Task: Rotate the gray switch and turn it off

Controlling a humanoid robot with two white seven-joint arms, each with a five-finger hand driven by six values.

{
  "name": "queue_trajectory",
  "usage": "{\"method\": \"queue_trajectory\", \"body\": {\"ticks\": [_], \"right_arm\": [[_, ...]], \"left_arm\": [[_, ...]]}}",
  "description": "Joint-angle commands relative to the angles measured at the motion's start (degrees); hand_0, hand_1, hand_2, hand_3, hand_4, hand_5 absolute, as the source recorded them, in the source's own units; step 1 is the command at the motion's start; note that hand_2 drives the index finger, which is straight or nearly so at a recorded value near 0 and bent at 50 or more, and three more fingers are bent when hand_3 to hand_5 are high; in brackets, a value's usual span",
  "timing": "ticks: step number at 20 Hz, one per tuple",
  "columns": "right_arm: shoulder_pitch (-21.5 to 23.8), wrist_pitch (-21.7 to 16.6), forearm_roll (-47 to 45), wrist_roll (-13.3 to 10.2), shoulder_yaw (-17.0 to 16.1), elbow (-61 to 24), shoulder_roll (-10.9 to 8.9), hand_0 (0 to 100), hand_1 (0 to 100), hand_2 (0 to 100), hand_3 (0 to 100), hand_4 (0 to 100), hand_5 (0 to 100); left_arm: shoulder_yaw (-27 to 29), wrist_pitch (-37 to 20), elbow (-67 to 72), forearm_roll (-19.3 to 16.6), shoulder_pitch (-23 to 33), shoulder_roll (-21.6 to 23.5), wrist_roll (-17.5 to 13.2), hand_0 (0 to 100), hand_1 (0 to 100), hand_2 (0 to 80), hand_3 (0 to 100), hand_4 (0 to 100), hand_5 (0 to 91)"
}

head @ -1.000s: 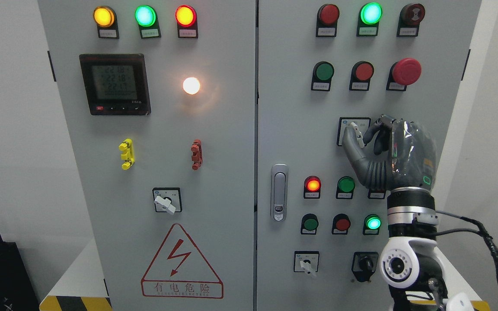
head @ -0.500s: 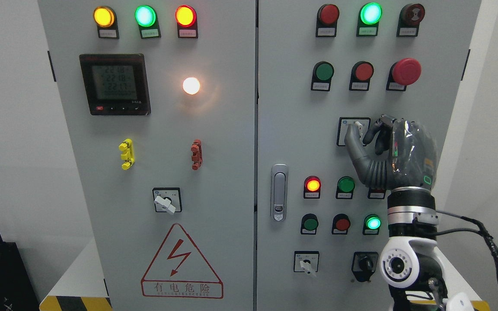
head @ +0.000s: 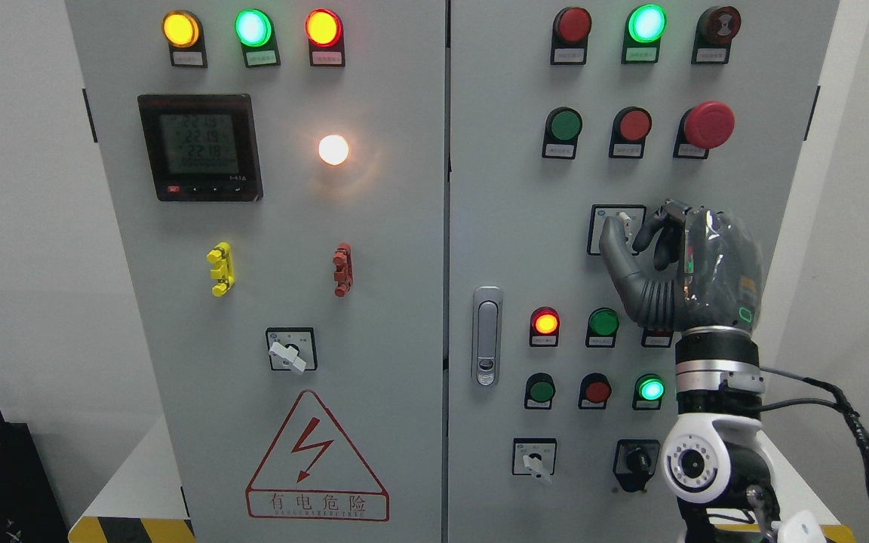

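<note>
**One hand on the gray switch**

Two cabinet doors fill your view, and your work is on the right door (head: 510,226), the one your right arm comes up against from the lower right edge. Your forearm stands nearly upright, wrist straight, with the back of the right hand (head: 687,264) turned toward you and the palm facing the panel. That pose puts the fingers square to the switch, likely so the wrist can roll for the turn.

Your switch (head: 621,225) sits just left of the knuckles, at the upper left of the hand, inside its small square plate. The thumb (head: 615,253) reaches up from below and the fingers (head: 657,226) curl in from the right, so the hand is pinched on the switch's pale handle. Most of the handle is hidden by the digits, so you cannot read its position.

Below the hand sit lit and unlit buttons; a red mushroom button (head: 709,124) is above it. Your left hand does not show.
</note>
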Motion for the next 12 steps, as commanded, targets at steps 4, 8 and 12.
{"method": "queue_trajectory", "body": {"ticks": [4,8,12], "right_arm": [[0.0,-0.3,-0.1,0.1,0.2,-0.1,0.01,31,36,75,100,93,100],[0.2,-0.6,0.0,0.1,0.6,-0.5,0.01,30,36,75,100,93,100],[0.4,-0.9,0.1,-0.2,0.6,-0.6,-0.08,29,37,75,100,93,100]], "left_arm": [[-0.1,0.0,0.8,0.0,0.0,0.0,-0.1,12,39,0.0,0,0,0.0],[-0.1,0.0,0.8,0.0,0.0,0.0,0.0,12,39,0.0,0,0,0.0],[-0.1,0.0,0.9,0.0,0.0,0.0,-0.1,12,39,0.0,0,0,0.0]]}}
